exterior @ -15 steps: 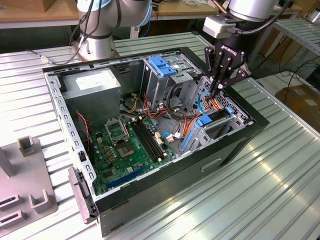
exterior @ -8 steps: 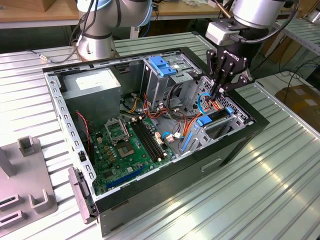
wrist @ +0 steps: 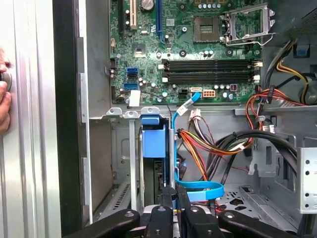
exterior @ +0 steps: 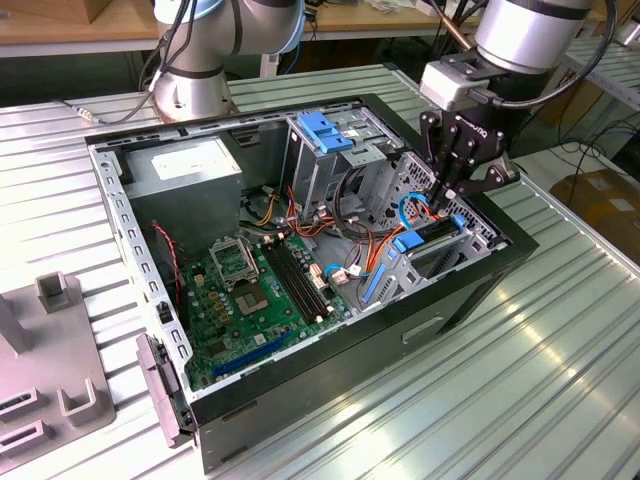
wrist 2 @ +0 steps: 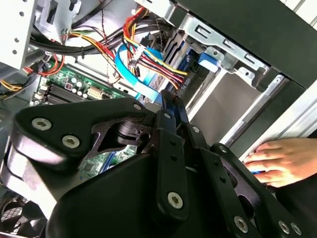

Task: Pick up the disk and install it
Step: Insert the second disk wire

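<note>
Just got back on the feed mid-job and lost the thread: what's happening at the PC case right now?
The arm has its gripper down inside the open computer case, at the drive bay on the exterior view's right. Its fingers are closed on the top edge of the disk, which stands on edge in the bay's slot with its blue bracket showing. Blue and multicoloured cables run right beside it. A person's hand rests on the table just outside the case wall.

Pincer point(exterior: 443, 199) down, fingers together
</note>
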`<action>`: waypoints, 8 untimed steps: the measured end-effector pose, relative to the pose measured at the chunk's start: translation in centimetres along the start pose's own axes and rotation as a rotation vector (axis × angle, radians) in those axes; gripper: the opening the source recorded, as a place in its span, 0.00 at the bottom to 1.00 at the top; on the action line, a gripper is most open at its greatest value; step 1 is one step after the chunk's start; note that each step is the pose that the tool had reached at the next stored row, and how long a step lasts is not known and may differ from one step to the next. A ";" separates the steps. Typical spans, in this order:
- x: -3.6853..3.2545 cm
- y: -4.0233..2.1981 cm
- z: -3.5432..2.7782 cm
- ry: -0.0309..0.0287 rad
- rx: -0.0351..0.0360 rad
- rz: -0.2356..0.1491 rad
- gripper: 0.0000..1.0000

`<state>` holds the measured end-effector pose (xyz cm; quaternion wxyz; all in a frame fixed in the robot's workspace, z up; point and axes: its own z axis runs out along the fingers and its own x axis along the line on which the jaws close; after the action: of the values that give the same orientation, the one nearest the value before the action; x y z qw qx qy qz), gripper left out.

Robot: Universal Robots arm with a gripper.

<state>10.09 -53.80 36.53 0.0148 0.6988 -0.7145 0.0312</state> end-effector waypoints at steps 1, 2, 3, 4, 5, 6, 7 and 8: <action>0.06 0.05 0.03 -0.0006 0.0033 -0.001 0.16; 0.12 0.12 0.08 -0.0014 0.0071 -0.002 0.16; 0.16 0.17 0.11 -0.0019 0.0108 -0.003 0.16; 0.22 0.26 0.15 -0.0026 0.0150 -0.004 0.16; 0.28 0.36 0.19 -0.0034 0.0183 -0.005 0.16; 0.32 0.52 0.21 -0.0044 0.0210 -0.006 0.16; 0.35 0.68 0.22 -0.0051 0.0229 -0.007 0.16; 0.49 0.97 0.24 -0.0059 0.0275 -0.008 0.16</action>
<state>9.12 -54.28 36.30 0.0032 0.7019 -0.7112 0.0389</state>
